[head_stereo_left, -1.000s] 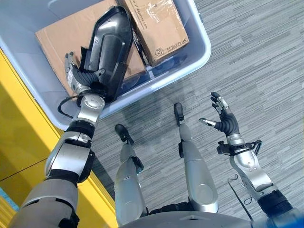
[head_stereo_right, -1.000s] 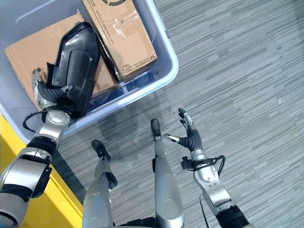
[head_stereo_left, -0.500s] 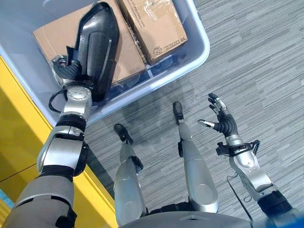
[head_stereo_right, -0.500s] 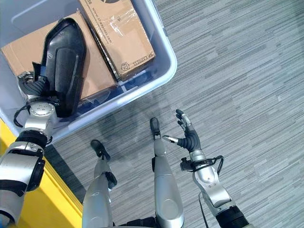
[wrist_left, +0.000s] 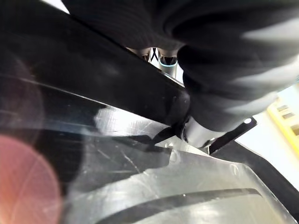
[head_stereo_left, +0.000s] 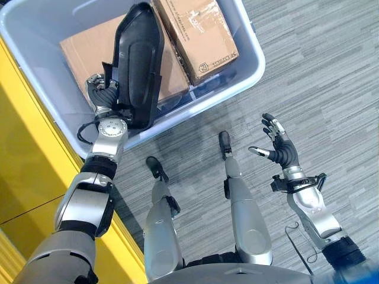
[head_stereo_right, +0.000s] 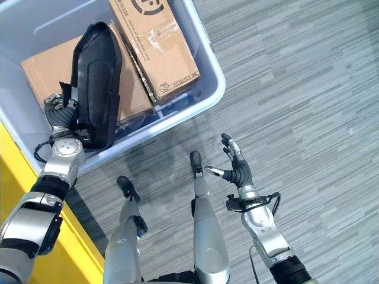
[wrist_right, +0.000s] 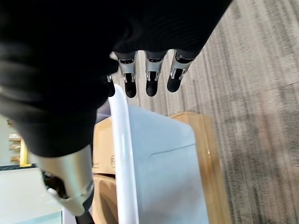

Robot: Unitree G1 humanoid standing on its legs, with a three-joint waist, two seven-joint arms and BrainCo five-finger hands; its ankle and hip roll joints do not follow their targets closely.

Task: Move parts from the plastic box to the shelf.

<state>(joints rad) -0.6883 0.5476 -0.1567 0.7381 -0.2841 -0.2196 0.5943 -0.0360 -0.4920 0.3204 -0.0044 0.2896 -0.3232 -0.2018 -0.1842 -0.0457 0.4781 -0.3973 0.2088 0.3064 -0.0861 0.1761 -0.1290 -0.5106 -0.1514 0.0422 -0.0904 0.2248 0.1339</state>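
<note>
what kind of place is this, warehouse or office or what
Probably a warehouse or parts-handling workspace with office-style flooring: a pale blue plastic box of cardboard boxes sits on grey striped carpet, the left hand grips a black moulded part, and a yellow surface runs alongside.

A grey striped carpet floor [head_stereo_left: 320, 71] carries a pale blue plastic box [head_stereo_left: 251, 56]. A yellow strip [head_stereo_left: 26, 171] runs beside the box.

Two cardboard boxes [head_stereo_left: 201, 32] crowd the plastic box [head_stereo_left: 251, 65]; open carpet [head_stereo_left: 320, 77] surrounds the right robot hand [head_stereo_left: 281, 148].
</note>
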